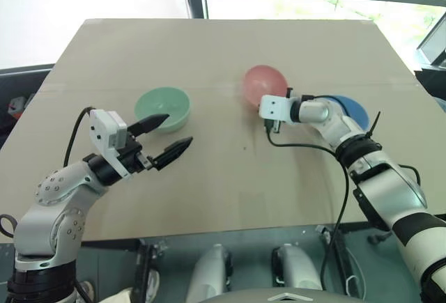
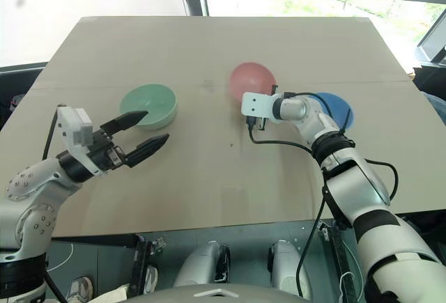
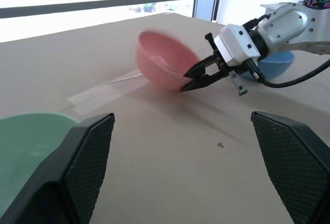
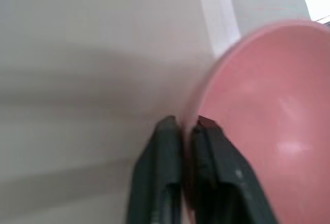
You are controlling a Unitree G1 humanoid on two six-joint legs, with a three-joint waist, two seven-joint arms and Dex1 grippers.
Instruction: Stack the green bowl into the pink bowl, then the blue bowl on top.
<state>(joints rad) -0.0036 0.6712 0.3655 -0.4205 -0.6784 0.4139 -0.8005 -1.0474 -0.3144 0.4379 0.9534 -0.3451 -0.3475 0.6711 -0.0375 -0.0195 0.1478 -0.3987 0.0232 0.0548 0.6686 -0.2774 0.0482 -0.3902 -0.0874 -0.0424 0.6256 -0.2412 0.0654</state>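
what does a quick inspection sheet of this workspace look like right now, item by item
surface: flat tan tabletop with taped seams
job's things: pale mint-green plastic bowl upright; salmon-pink plastic bowl tilted, rim pinched; sky-blue plastic bowl behind the right arm; none stacked
clutter: nothing seen
grippers: left gripper open, near the green bowl, holding nothing; right gripper shut on the pink bowl's rim
cables: black cable draped along the right arm, another at the left wrist
surroundings: windows beyond the far edge

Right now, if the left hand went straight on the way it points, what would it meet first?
Probably the tilted salmon-pink bowl, already pinched at its rim by the right hand. The left hand stands open; bare tabletop lies between, though depth is uncertain.
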